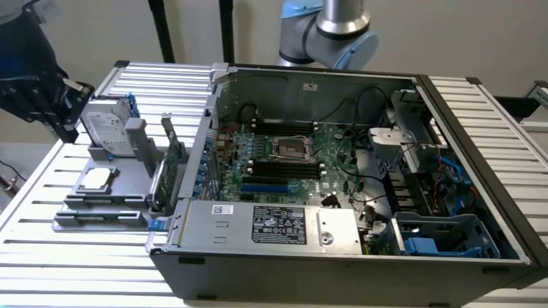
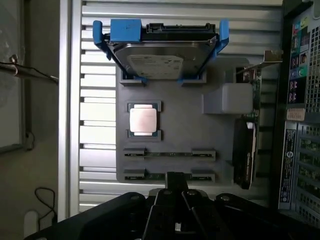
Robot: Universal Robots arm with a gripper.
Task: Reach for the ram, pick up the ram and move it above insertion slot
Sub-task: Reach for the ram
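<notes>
While the gripper (image 1: 58, 119) hangs at the exterior view's left, beside the grey holder (image 1: 128, 186), the ram (image 1: 96, 217) lies edge-up at that holder's near end, outside the case and apart from the gripper.

Wrist view: the ram (image 2: 155, 176) runs crosswise just ahead of the gripper (image 2: 175, 182). The gripper is together.

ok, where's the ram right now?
The ram sits on edge in the grey tray, exterior view's left of the computer case, beside the CPU.
</notes>
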